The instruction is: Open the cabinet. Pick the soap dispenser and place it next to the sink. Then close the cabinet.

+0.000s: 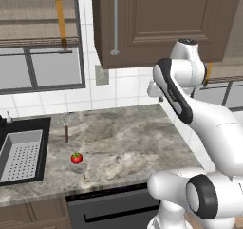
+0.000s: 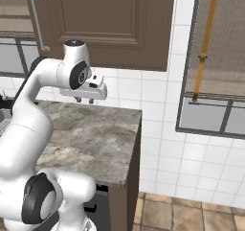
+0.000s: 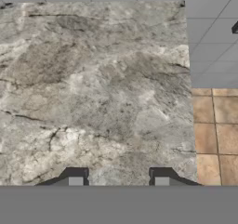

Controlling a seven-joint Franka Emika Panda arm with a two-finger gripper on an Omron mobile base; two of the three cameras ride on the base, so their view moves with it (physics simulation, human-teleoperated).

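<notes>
The dark brown cabinet (image 1: 156, 19) hangs on the wall above the counter with its door shut; its silver bar handle (image 1: 114, 23) runs down the door's left side. It also fills the top of the right base view (image 2: 105, 19). My gripper (image 2: 84, 101) hovers below it over the right end of the counter, pointing down, open with nothing between its fingertips (image 3: 76, 181); its hand also shows in the left base view (image 1: 160, 98). The black-rimmed sink (image 1: 28, 123) lies at the counter's far left. The soap dispenser is out of view.
A red tomato (image 1: 77, 157) and a brown-handled utensil (image 1: 66, 128) lie on the marble counter (image 1: 123, 138) between sink and arm. The counter ends at the right (image 2: 139, 129), with tiled floor (image 3: 216, 125) below. Windows flank the cabinet.
</notes>
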